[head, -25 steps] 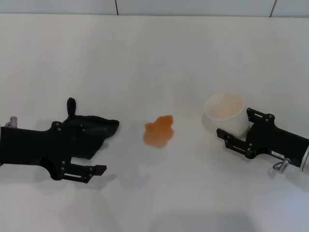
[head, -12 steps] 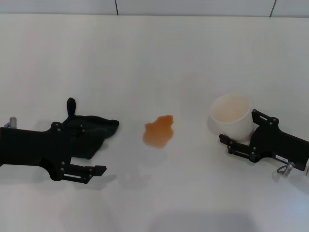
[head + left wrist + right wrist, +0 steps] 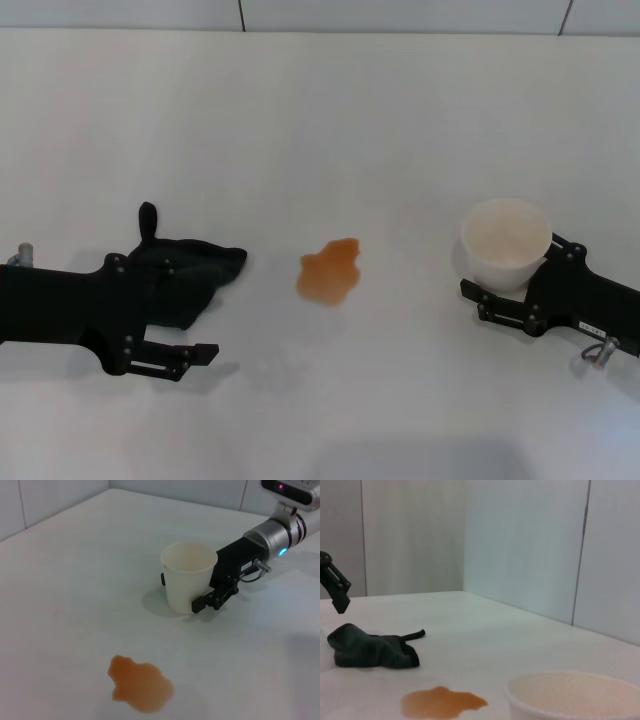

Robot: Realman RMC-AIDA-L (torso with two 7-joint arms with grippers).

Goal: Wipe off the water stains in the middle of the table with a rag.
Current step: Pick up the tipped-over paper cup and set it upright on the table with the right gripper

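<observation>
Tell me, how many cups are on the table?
1. The cup stands upright on the table's right side, between the right gripper's open fingers, to the right of the stain.

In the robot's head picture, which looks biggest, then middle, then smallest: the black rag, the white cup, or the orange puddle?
1. The rag, though the left gripper hides part of it.
2. The cup.
3. The water stains.

no readable text, small white label on right claw (image 3: 512, 300) illegible
</observation>
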